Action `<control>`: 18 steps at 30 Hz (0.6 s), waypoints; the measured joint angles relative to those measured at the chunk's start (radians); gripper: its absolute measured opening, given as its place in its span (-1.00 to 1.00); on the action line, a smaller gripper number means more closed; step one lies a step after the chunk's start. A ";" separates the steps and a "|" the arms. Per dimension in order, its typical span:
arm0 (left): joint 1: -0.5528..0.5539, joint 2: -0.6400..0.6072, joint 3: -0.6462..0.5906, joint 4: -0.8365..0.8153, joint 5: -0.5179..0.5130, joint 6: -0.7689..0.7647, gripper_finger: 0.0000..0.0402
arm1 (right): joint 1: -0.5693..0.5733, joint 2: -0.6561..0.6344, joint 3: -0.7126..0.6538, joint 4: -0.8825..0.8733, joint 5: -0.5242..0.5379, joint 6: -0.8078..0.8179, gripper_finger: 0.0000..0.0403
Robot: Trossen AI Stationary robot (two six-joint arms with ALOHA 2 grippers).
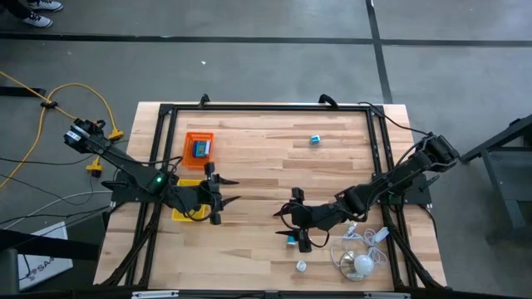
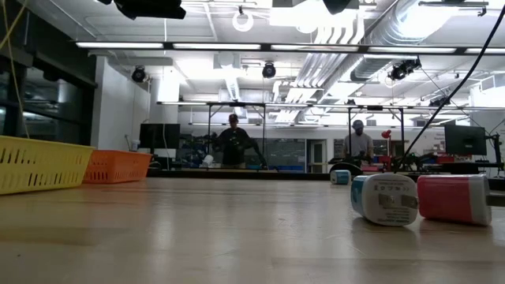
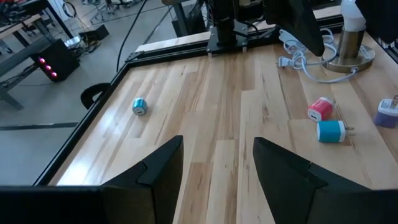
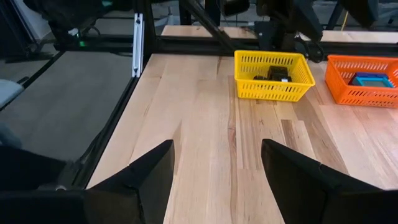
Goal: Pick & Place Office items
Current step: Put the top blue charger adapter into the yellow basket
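Bare table [image 1: 266, 170] midway between spread left gripper [image 1: 223, 189] and right gripper [image 1: 293, 220], apparently both empty

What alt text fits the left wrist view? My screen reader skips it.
Two open dark fingers frame a wooden table holding a teal roll, a pink block, a blue block and a white cable bundle.

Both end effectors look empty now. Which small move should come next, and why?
Probably lower the right end effector onto the teal block beside it. Its fingers stand open and hold nothing, and this block lies loose on the table, next to a pink block. The left end effector waits open by the yellow basket.
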State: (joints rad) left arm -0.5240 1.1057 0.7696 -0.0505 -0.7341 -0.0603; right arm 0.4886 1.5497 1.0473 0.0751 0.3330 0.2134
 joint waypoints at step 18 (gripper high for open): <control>0.000 0.000 0.000 0.000 0.001 0.000 -0.07 | -0.095 0.000 0.001 0.013 0.003 0.154 0.14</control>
State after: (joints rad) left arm -0.5240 1.1053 0.7692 -0.0509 -0.7334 -0.0601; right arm 0.3939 1.5497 1.0479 0.0877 0.3362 0.3670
